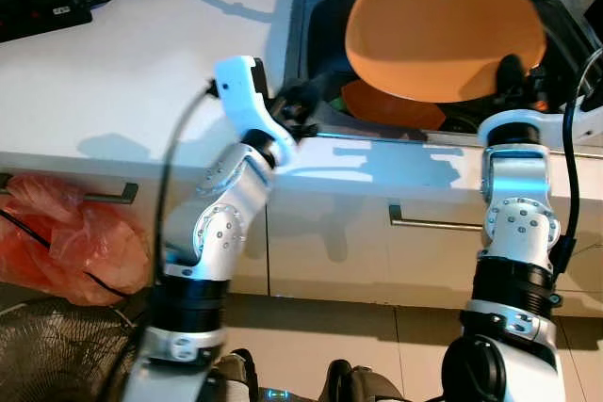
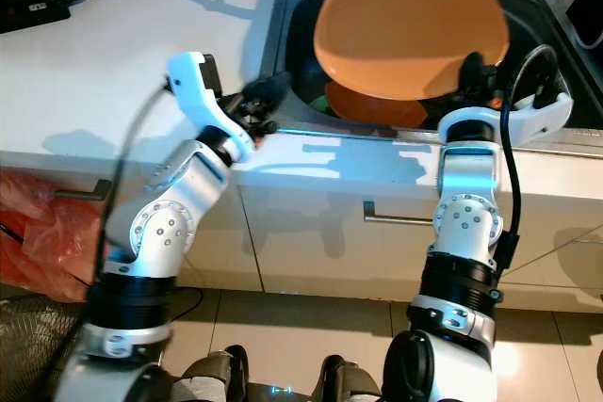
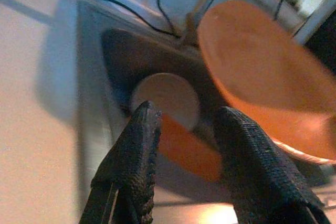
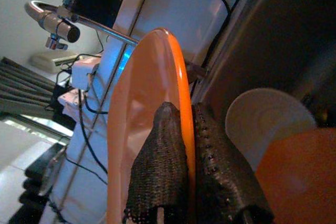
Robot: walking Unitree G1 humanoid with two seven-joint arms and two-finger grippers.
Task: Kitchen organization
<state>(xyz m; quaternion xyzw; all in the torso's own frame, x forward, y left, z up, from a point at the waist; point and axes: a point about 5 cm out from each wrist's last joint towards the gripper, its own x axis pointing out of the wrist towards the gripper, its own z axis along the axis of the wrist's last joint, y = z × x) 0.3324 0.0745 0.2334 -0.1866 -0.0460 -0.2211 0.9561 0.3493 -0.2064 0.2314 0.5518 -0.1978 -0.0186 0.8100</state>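
Note:
My right gripper [image 4: 188, 129] is shut on the rim of a large orange plate [image 1: 443, 25], holding it tilted up above the sink [image 1: 311, 7]. In the basin lie a second orange plate [image 1: 391, 108] and a white plate [image 3: 165, 98]. My left gripper [image 1: 300, 105] hovers at the sink's front left rim, open with nothing between its fingers [image 3: 137, 150]. From the left wrist view the held orange plate [image 3: 262, 93] hangs beyond the fingers.
A white counter [image 1: 122, 82] runs left of the sink, with black cables and a power strip [image 1: 42, 11] at its back. Cabinet drawers with handles [image 1: 429, 223] are below. A red plastic bag [image 1: 66, 233] hangs at the lower left. A faucet [image 4: 52, 22] stands behind the sink.

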